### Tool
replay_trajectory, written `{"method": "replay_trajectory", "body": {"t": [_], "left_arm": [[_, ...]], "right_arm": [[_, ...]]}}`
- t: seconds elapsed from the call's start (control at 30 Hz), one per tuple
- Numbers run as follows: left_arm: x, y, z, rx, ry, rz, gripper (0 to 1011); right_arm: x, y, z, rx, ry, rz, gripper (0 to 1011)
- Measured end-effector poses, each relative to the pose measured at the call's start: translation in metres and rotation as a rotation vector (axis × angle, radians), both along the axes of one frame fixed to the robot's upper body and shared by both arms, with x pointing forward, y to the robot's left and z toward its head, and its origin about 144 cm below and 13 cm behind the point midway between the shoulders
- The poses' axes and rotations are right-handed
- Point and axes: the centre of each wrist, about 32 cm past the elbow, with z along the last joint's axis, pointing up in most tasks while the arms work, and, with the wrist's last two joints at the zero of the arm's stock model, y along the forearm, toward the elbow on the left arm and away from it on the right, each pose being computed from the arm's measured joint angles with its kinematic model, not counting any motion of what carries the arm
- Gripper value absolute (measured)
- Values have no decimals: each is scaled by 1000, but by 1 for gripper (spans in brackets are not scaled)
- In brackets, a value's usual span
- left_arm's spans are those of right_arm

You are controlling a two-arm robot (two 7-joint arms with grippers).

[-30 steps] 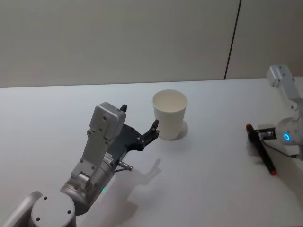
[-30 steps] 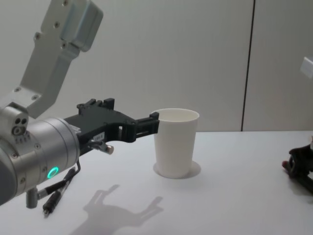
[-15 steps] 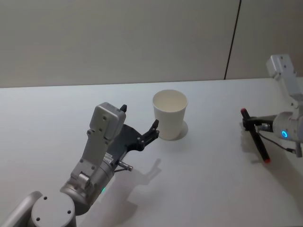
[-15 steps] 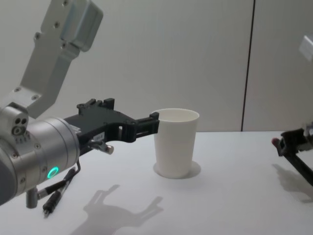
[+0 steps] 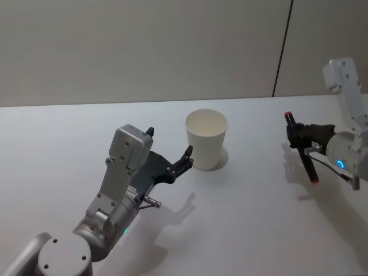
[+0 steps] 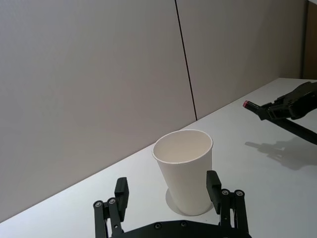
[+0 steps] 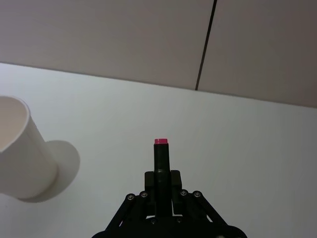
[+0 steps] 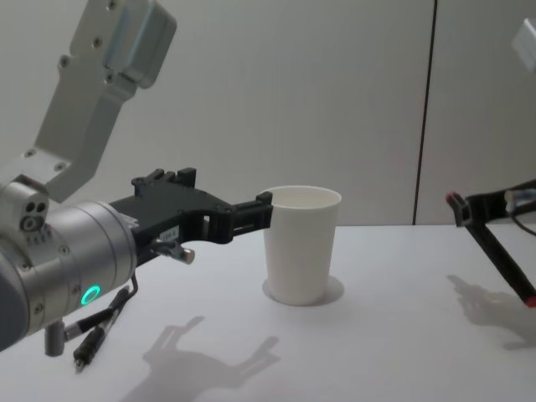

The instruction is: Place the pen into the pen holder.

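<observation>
White table (image 5: 241,230), plain wall behind. We find the right gripper (image 5: 294,133) clamped on the pen (image 5: 309,165), tilted aloft near the table's right edge, well apart from the mid-table paper cup (image 5: 207,138). We note the left gripper (image 5: 169,142) gaping wide beside it. Risk, in our judgement: the slanted pen clips the rim and topples the cup.

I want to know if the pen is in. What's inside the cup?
Inside the cup you see bare white wall. Its near side hides the bottom. The pen is in the right gripper.
</observation>
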Motion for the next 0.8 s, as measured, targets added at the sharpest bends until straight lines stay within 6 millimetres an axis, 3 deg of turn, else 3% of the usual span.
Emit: {"method": "replay_trajectory", "body": {"t": [0.8], "left_arm": [[0, 0, 0, 0, 0, 0, 1000]], "right_arm": [[-19, 18, -23, 4, -394, 68, 167]]}}
